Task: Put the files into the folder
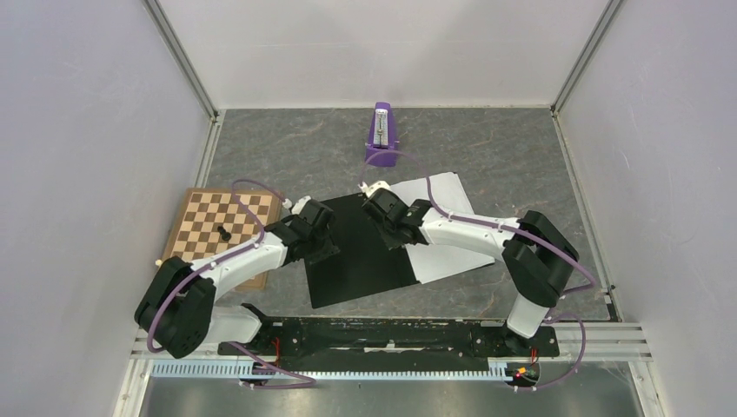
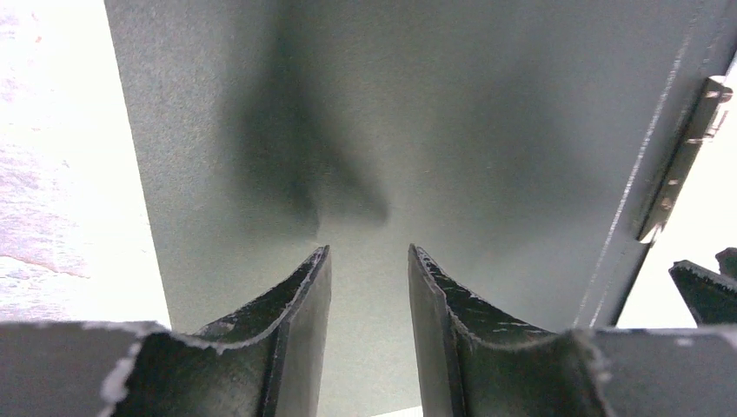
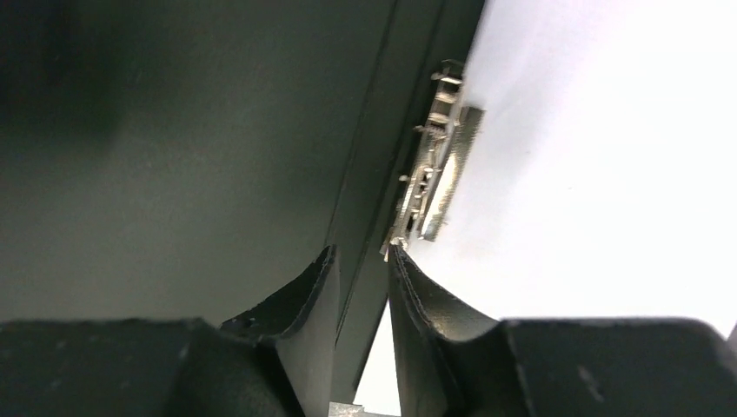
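The left arm [image 1: 248, 259] is reaching from its base up and to the right, with its elbow sitting low near the desk's [image 1: 287, 148] near edge. Its wrist is hanging over the left edge of the folder [image 1: 361, 261], which is lying open on the desk with its black inside facing up. The left jaws are standing spread just above that black panel, gripping nothing. The right arm [image 1: 469, 230] is stretching leftward, its wrist tilting down over the spine. The right jaws are sitting slightly parted beside the metal clip [image 3: 433, 165], pinching nothing. The files [image 1: 448, 198] are lying on the folder's right half, partly under the right arm.
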Controlling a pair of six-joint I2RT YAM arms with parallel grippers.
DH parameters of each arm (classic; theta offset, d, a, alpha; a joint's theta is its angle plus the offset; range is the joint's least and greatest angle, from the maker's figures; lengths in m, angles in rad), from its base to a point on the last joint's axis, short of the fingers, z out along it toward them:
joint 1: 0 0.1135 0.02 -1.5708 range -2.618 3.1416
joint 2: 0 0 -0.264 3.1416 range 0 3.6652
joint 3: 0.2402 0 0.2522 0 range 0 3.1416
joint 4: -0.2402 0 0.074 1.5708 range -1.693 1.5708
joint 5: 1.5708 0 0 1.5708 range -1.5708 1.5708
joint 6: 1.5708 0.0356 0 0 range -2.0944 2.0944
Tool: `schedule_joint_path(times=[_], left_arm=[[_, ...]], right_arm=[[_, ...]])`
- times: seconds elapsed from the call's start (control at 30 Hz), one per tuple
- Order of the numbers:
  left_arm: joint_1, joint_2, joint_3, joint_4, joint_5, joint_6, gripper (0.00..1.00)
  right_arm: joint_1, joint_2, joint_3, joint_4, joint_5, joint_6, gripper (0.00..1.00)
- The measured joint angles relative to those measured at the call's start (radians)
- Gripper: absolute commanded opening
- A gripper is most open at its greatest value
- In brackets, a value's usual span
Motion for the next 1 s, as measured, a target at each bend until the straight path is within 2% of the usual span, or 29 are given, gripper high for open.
schedule_joint_path(times=[0.17, 0.5, 0.8, 0.9, 1.0], left_arm=[[0.0, -0.003, 0.053, -0.031, 0.001, 0.031, 0.52], [0.027, -0.011, 0.096, -0.082, 0.003, 0.086, 0.54], [0.08, -0.07, 0.099, -0.127, 0.008, 0.121, 0.6], [0.114, -0.098, 0.099, -0.14, 0.011, 0.135, 0.64], [0.147, -0.122, 0.099, -0.15, 0.016, 0.15, 0.68]], right_arm=[[-0.033, -0.016, 0.002, -0.001, 0.043, 0.023, 0.31], [-0.042, 0.061, 0.002, 0.038, 0.064, 0.019, 0.25], [-0.042, 0.109, 0.002, 0.05, 0.075, 0.02, 0.2], [-0.042, 0.111, 0.002, 0.05, 0.081, 0.02, 0.16], [-0.04, 0.116, 0.0, 0.052, 0.092, 0.021, 0.04]])
